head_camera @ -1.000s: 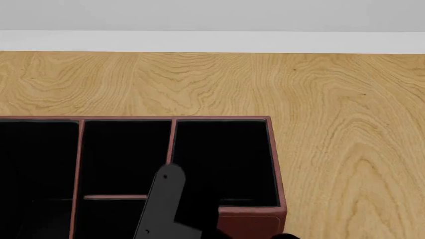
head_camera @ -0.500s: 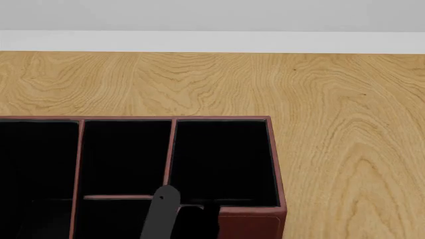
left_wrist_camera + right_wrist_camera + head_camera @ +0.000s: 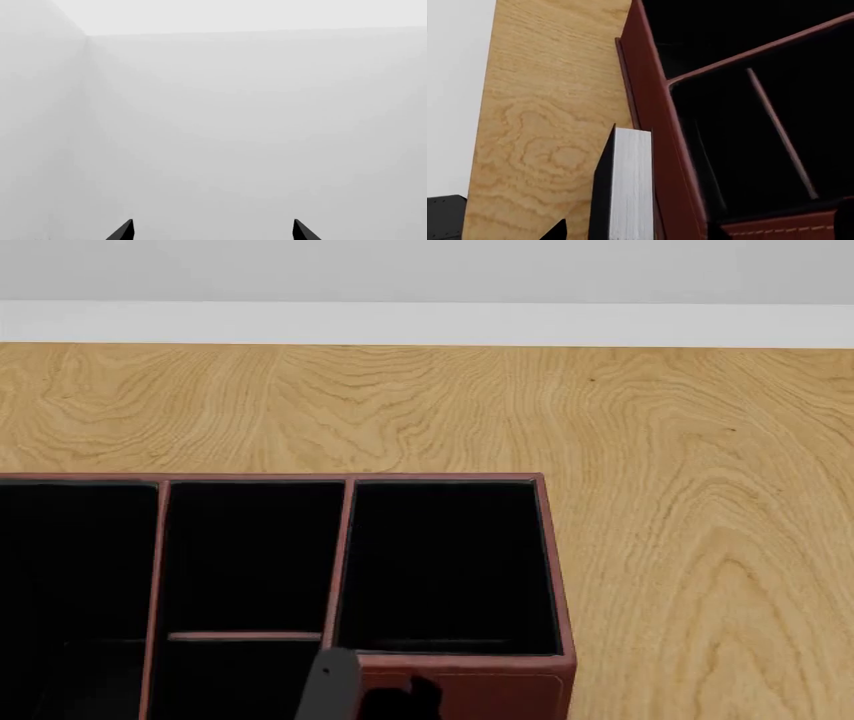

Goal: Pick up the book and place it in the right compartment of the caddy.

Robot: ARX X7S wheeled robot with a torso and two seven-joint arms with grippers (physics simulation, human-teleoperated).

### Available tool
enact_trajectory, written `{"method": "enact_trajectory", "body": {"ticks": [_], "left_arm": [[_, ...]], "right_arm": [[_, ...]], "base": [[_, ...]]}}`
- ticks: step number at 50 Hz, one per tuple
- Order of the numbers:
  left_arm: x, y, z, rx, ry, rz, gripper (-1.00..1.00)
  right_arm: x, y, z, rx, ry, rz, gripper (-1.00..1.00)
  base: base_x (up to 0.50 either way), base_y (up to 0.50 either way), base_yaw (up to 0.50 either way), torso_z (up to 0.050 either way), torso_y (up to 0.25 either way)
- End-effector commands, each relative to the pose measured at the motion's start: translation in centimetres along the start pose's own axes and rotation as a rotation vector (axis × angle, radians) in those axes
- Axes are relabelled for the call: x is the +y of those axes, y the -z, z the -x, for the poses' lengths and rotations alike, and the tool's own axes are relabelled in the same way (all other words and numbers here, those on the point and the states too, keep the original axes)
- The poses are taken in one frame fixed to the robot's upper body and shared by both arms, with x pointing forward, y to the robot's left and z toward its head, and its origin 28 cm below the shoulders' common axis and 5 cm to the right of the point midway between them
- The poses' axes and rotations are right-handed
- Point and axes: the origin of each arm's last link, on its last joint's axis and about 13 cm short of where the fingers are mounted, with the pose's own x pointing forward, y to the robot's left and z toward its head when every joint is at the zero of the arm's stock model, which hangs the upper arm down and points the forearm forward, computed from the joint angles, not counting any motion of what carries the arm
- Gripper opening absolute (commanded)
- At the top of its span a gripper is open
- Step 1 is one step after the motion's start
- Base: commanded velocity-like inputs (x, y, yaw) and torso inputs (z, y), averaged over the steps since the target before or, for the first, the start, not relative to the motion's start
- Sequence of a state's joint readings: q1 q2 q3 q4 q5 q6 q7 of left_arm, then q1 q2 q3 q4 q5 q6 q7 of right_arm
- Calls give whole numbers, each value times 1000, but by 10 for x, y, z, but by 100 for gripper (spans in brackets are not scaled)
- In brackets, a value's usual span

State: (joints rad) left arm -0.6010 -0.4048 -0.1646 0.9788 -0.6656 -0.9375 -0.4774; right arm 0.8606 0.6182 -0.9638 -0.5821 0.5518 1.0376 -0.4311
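Observation:
The reddish-brown caddy [image 3: 550, 540] lies at the lower left of the head view, its black right compartment [image 3: 447, 565] showing nothing inside. The black book with white page edges [image 3: 630, 185] stands between the jaws of my right gripper [image 3: 637, 231], which is open around it, close beside and above the caddy's outer wall [image 3: 654, 120]. In the head view only one grey finger [image 3: 334, 685] of that gripper shows, at the caddy's near wall. My left gripper [image 3: 212, 231] is open and empty, facing a blank pale wall.
The wooden table [image 3: 667, 440] stretches behind and to the right of the caddy, ending at a white wall [image 3: 427, 280]. In the right wrist view the table's edge [image 3: 490, 100] runs beside the book, with a black robot part [image 3: 444, 217] past it.
In the head view my right gripper's finger has drawn back from over the divider beside the right compartment to the caddy's near wall, sinking toward the frame's bottom edge.

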Motion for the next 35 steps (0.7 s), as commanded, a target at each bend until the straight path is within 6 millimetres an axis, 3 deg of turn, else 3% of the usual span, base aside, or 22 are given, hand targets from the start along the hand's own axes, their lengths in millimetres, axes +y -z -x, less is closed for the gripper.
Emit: {"method": "enact_trajectory", "body": {"ticks": [1,35], "left_arm": [[1,0,0,-1,-1,0,100],[0,1,0,4,0,-2,100]], "right_arm": [[2,7,-6,17,-15,-14,100],[9,32,-24,88,-66,-66,100]], "base": [[0,0,0,0,0],[0,0,0,0,0]]}}
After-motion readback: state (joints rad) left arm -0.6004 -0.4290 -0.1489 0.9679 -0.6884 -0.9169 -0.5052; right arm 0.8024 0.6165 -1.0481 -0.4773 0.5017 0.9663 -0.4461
